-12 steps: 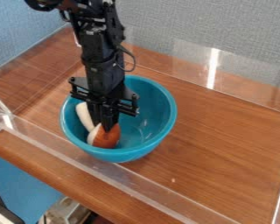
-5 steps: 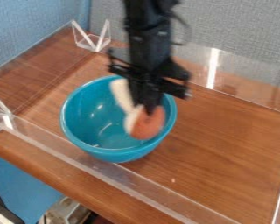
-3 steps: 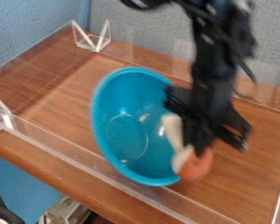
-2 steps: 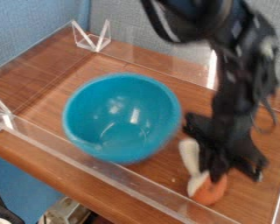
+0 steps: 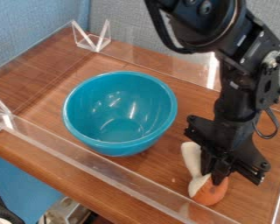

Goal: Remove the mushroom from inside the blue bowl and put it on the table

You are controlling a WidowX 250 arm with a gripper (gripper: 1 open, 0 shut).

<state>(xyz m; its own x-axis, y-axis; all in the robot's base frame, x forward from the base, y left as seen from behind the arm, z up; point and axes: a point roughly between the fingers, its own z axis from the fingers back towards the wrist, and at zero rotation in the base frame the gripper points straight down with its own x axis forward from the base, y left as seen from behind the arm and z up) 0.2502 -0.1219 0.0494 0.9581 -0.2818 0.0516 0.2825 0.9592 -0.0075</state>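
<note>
- The mushroom (image 5: 210, 191) is now hanging or resting outside the bowl, low over the right front part of the table (image 5: 78, 166), cap toward the near edge and pale stem slanting up and back; whether it is touching the wood, the view is not showing
- The fingers (image 5: 213, 166) are closing tightly, with no visible gap, and appear to be gripping the mushroom at its side; stem and cap are protruding past the tips on the near left side
- The blue bowl (image 5: 94, 132) is sitting upright, well apart from the mushroom; a moment ago it was tilting as the mushroom was leaving it
- Removal is therefore reading as complete, with only placement remaining
- The next move is calling for gentle lowering if needed, then release; the round cap is likely to be rolling toward the clear wall (image 5: 139, 185) if released high
</note>
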